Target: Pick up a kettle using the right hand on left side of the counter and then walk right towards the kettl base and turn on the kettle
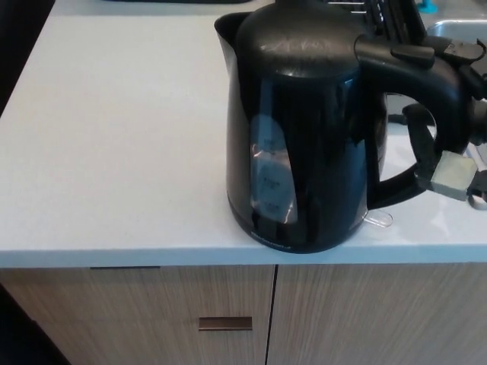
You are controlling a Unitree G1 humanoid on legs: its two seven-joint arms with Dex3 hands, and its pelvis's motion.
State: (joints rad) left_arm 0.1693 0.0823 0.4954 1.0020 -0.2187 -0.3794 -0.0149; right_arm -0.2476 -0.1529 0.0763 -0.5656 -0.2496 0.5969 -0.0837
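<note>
Reaching around the handle [430, 84], the right hand [449, 144] curls its fingers on it; kettle [304, 129] not lifted off counter [114, 152]; carrying and switching remain.

A pale, speckled bench [114, 137] fills most of what I see, running from the upper left of the frame down to a straight front edge across the lower third. Soft, even light lies on it, with a faint sheen near the lower right. Below the edge are light wood-grain cabinet doors [137, 315], split by a dark vertical seam just right of centre, with a small metal pull [225, 324] beside it. A steel sink [456, 30] shows at the upper right corner. Dark floor edges the far left.
</note>
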